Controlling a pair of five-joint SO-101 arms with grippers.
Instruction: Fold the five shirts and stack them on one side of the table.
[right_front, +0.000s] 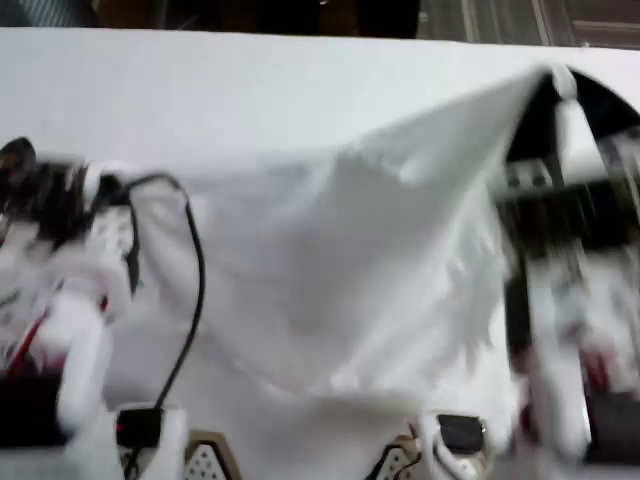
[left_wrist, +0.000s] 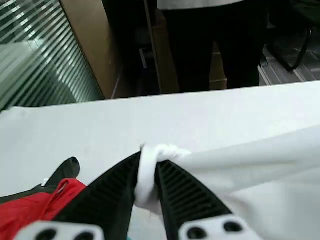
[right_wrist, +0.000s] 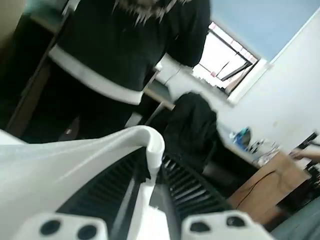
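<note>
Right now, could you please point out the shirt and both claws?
Shirt (right_front: 340, 270), high view, cloth's middle.
Left claw (left_wrist: 148, 164), left wrist view, between fingertips.
Right claw (right_wrist: 154, 165), right wrist view, between fingertips.

White table (right_front: 250, 90) under even indoor light, slatted window blinds (left_wrist: 35, 55) and a tan wall panel (left_wrist: 90, 45) beyond its far edge, grey floor (left_wrist: 280, 75), bright window (right_wrist: 225, 62) in a pale blue wall (right_wrist: 265, 20), wooden desk (right_wrist: 270, 190), dark chair (right_wrist: 192, 125)

White shirt (right_front: 350, 280), white table (right_front: 200, 90), black ribbed jaws, black cable (right_front: 197, 270).
</note>
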